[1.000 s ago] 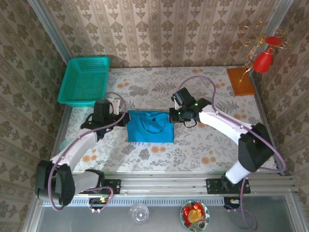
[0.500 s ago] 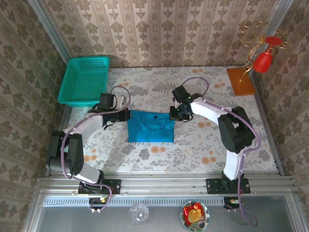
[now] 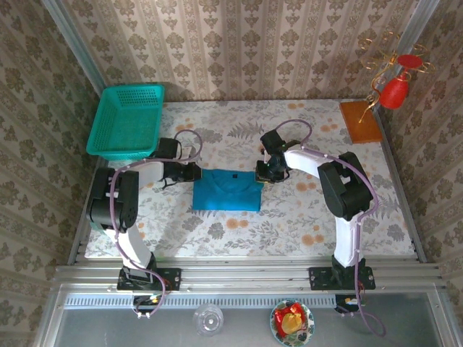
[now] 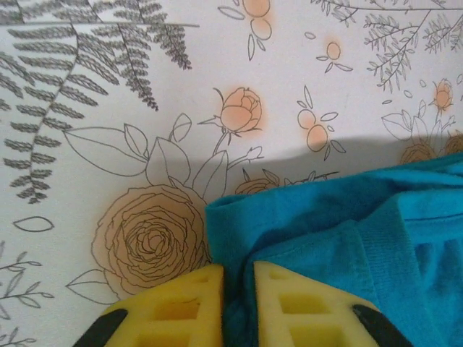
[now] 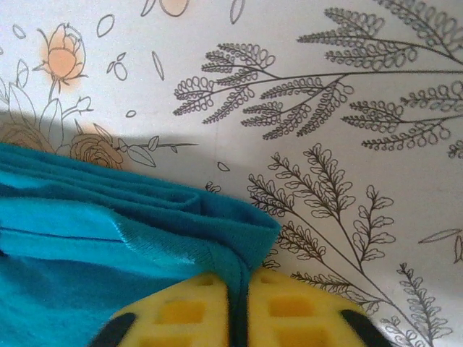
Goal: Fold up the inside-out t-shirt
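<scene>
Top external view: we note the inside-out t-shirt [image 3: 226, 190] lying as a flat teal rectangle near the middle of the flower-patterned table [image 3: 289, 210], neckline toward the far side. The left gripper [image 3: 189, 172] sits at its far left corner and the right gripper [image 3: 262, 175] at its far right corner, both arms reaching inward low over the cloth. A teal-green mesh basket [image 3: 126, 119] stands at the far left corner of the table, well apart from the shirt. Left wrist view: we see the yellow fingers nearly together, a narrow slot between them packed with a bunched corner of shirt fabric. Right wrist view: fingers almost touching, pinching a folded hem edge; layered folds run off to the left.
</scene>
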Motion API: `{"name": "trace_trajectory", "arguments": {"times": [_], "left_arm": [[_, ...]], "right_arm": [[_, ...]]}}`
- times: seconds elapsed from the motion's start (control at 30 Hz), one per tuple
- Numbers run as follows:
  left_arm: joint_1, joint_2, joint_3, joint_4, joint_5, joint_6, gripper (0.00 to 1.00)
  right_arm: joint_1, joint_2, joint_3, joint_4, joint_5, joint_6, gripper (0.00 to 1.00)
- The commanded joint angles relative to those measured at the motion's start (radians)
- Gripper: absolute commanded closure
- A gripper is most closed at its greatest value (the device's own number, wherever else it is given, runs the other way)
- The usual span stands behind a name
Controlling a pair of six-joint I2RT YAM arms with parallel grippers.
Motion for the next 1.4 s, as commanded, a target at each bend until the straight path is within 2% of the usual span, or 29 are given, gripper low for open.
{"name": "trace_trajectory", "arguments": {"times": [0.0,0.1,0.2,0.4,0.47,0.57,0.63,0.73,0.8,0.87,1.2,1.37], "left_arm": [[0.010,-0.099,0.022,-0.021,-0.024,0.000,0.72],[0.008,-0.215,0.009,-0.069,-0.057,-0.007,0.66],[-0.007,-0.296,-0.013,-0.116,-0.048,-0.026,0.67],[-0.097,-0.323,-0.070,-0.191,-0.026,-0.074,0.80],[-0.125,-0.304,-0.106,-0.159,-0.011,-0.096,0.85],[-0.140,-0.244,-0.141,-0.105,0.009,-0.121,0.89],[-0.142,-0.189,-0.147,-0.097,0.001,-0.123,0.90],[-0.137,-0.087,-0.134,-0.151,-0.078,-0.118,0.92],[-0.134,-0.034,-0.123,-0.180,-0.115,-0.101,0.93],[-0.133,-0.012,-0.116,-0.191,-0.127,-0.089,0.94],[-0.139,-0.206,-0.041,-0.243,-0.049,-0.088,0.88],[-0.150,-0.230,-0.032,-0.322,-0.055,-0.080,0.89]], "right_arm": [[-0.006,-0.084,0.017,-0.071,0.017,0.004,0.77],[-0.001,-0.162,0.009,-0.117,0.031,0.010,0.73],[0.016,-0.219,-0.010,-0.141,-0.004,0.030,0.71],[0.104,-0.240,-0.076,-0.067,-0.195,0.109,0.69],[0.133,-0.213,-0.101,0.014,-0.287,0.145,0.70],[0.154,-0.165,-0.135,0.082,-0.324,0.170,0.70],[0.148,-0.119,-0.158,0.087,-0.286,0.174,0.70],[0.124,-0.038,-0.179,0.047,-0.192,0.175,0.71],[0.116,-0.018,-0.186,0.013,-0.130,0.173,0.71],[0.112,-0.027,-0.183,-0.006,-0.119,0.163,0.71],[0.093,-0.176,-0.109,-0.026,-0.204,0.143,0.70],[0.071,-0.195,-0.074,-0.181,-0.021,0.114,0.70]]}}
